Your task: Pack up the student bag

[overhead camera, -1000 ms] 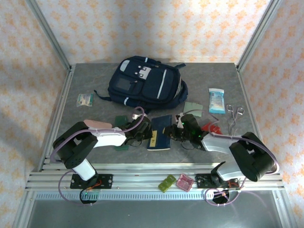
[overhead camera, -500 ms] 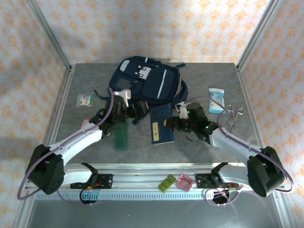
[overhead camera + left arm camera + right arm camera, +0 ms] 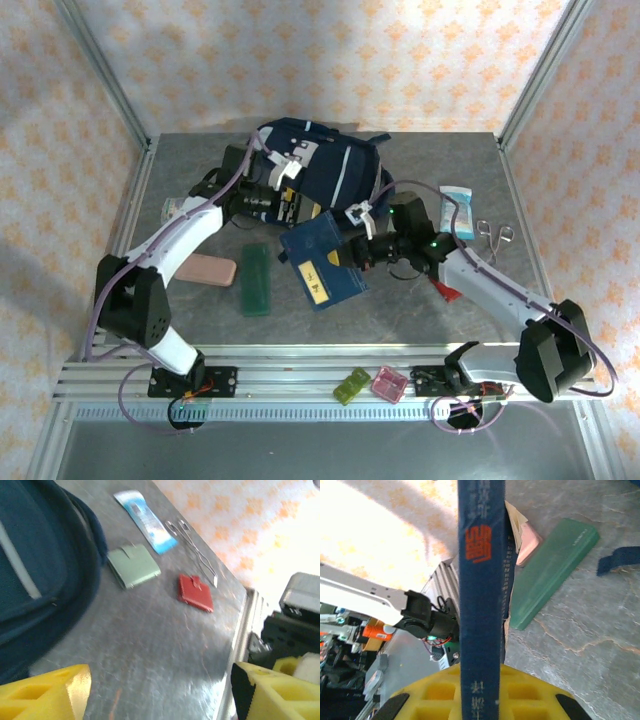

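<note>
One student bag, one green pencil case, one pink case, one tissue packet, one pair of scissors and two wallets, a green wallet and a red wallet, are lying on the tabletop. One navy booklet is hanging in the right gripper.

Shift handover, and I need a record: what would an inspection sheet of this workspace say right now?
Surface: grey table, no spills seen.
Job's things: student bag lying at the far middle.
Clutter: green case, pink case, small packet, tissue pack, scissors, green wallet, red wallet; two small boxes on the near rail.
Grippers: left gripper open by the bag, nothing between its jaws; right gripper shut on a navy booklet, held tilted.
Cables: purple cables along both arms, no snag seen.
Surroundings: patterned walls, metal frame posts.
</note>
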`<state>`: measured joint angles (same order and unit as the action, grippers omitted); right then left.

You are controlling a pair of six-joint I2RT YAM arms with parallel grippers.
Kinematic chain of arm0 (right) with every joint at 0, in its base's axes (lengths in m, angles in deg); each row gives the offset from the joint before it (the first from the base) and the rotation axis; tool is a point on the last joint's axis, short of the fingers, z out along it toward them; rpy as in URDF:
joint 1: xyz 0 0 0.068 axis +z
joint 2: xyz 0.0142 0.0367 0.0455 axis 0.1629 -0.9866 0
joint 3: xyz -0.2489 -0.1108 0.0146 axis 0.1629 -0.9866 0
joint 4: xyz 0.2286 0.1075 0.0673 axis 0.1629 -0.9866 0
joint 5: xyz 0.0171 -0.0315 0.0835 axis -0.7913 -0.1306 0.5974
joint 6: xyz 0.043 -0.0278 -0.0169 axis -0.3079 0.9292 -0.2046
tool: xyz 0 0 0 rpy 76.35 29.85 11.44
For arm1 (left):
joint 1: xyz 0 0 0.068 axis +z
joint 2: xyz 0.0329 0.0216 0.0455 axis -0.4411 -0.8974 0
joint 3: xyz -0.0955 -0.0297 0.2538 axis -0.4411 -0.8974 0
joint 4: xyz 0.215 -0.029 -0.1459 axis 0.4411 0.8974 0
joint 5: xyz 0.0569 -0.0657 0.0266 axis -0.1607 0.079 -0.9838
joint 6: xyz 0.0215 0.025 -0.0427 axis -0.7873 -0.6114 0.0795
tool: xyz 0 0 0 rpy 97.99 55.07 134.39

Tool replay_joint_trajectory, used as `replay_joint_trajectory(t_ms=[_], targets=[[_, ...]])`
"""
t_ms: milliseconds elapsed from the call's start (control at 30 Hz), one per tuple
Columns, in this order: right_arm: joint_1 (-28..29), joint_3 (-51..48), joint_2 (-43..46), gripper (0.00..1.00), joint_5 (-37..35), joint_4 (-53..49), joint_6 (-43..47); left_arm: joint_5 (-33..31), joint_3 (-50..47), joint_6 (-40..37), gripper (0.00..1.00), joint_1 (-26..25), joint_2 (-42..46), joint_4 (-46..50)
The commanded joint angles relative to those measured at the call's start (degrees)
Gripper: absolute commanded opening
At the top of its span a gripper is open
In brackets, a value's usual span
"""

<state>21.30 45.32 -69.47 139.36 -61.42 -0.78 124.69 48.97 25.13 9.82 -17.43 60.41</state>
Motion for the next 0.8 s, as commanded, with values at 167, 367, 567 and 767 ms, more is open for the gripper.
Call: replay_joint_trajectory(t_ms=[167, 367, 567, 767], targets=[[-1.6, 2.5, -2.1, 0.00, 8.1, 0.8, 2.9, 11.1, -4.0, -3.8, 0.74, 0.3, 5.1, -0.9], [-2.2, 2.6, -2.9, 0.00, 9.8, 0.5, 3.9, 12.4, -5.1, 0.5, 0.74, 1.9, 7.0, -6.0], [-2.5, 3.3, -4.2, 0.00, 11.4, 0.5, 4.5, 13.1, -2.3, 0.5, 0.72, 2.9, 5.7, -4.3], [-2.5, 5.9, -5.0, 0.00, 12.5, 0.5, 4.9, 11.8, -1.3, -6.0, 0.73, 0.6, 4.4, 4.2]])
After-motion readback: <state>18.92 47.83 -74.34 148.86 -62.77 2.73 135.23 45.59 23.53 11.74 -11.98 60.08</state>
